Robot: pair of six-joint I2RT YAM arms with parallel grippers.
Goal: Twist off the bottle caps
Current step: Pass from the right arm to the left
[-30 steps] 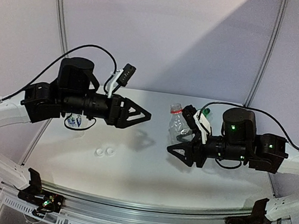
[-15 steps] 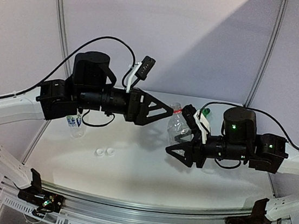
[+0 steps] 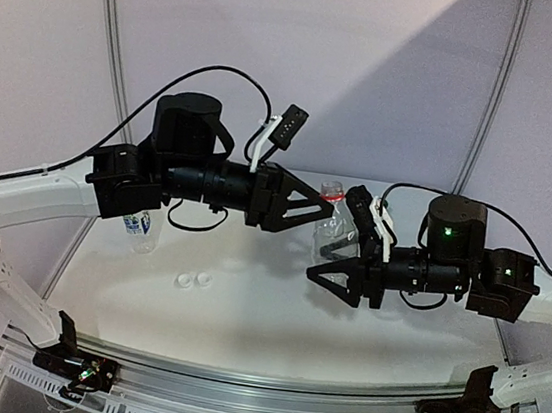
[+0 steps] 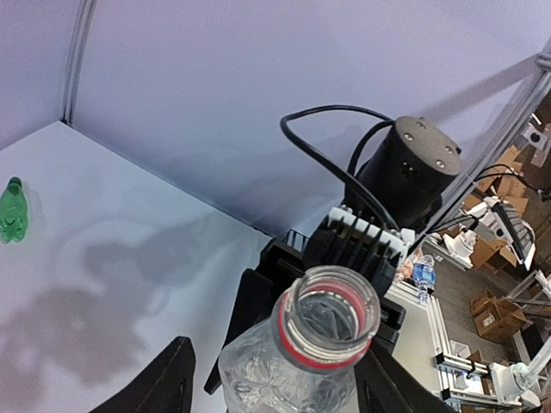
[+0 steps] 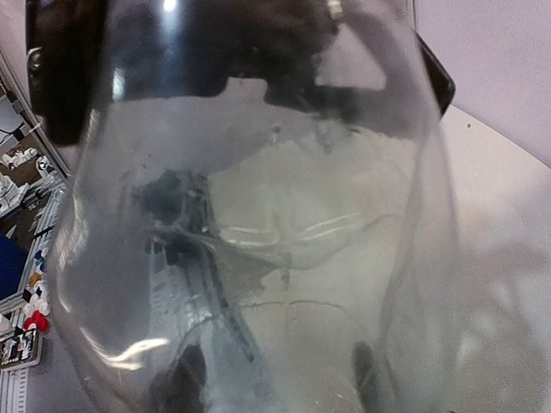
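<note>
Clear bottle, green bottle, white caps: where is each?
Clear bottle (image 4: 297,372), left wrist view, shoulder under the red ring.
Green bottle (image 4: 12,209), left wrist view, its body.
White caps (image 3: 203,278), top view, the right one of the pair.

Clear bottle (image 4: 293,370) is showing a red ring around its neck. Green bottle (image 4: 12,211) is standing out against the white desk (image 4: 103,284). Two caps (image 3: 203,278) are reading white. Labelled bottle (image 3: 139,228) is showing a blue-and-white label pattern.
</note>
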